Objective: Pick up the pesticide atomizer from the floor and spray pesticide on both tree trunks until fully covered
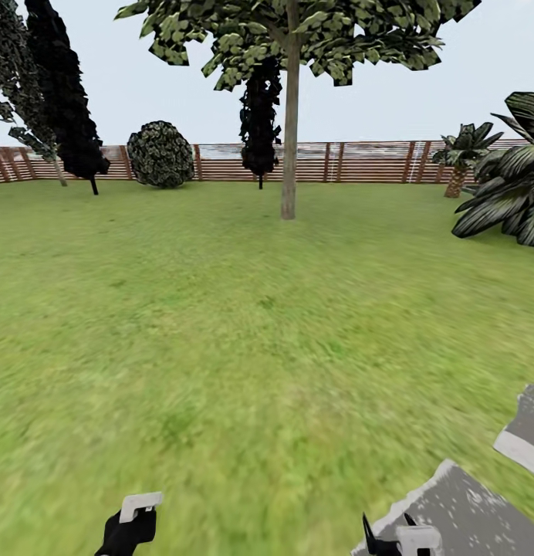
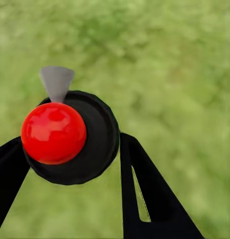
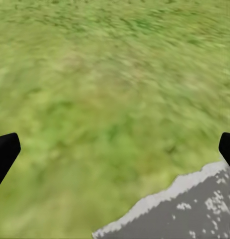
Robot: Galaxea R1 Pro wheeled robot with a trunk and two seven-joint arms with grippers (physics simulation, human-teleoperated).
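The left gripper (image 2: 70, 149) holds the pesticide atomizer (image 2: 72, 137) out over the lawn (image 1: 244, 332) of the garden, its 2 black fingers (image 2: 144, 194) closed against the sides of the bottle's round black body. In the left wrist view the bottle is seen end on, red top (image 2: 53, 133) toward the camera and a small grey nozzle (image 2: 57, 82) jutting past the rim. In the head view that arm (image 1: 128, 525) sits at the lower edge of the picture, the bottle too small there to make out.

The right gripper (image 3: 115, 149) hangs empty, fingers spread wide apart, above the line where grass meets the floor (image 3: 194, 209), whose grey paving also shows at the lower right of the head view.

1 of the trees (image 1: 298, 31) stands well ahead across the grass, its pale tree trunk (image 1: 289, 123) bare of any whitish specks. Behind it runs the slatted wooden fence (image 1: 359, 161), with a dark thin-stemmed tree (image 1: 260, 116), a round bush (image 1: 160, 154) and, to the right, a striped broad-leaf plant (image 1: 506, 193).

The atomizer looks small, rigid and light, with a smooth round body likely to twist or slip. Judging by the present hold, the mid-body is the place to grip, leaving top and nozzle clear for spraying.
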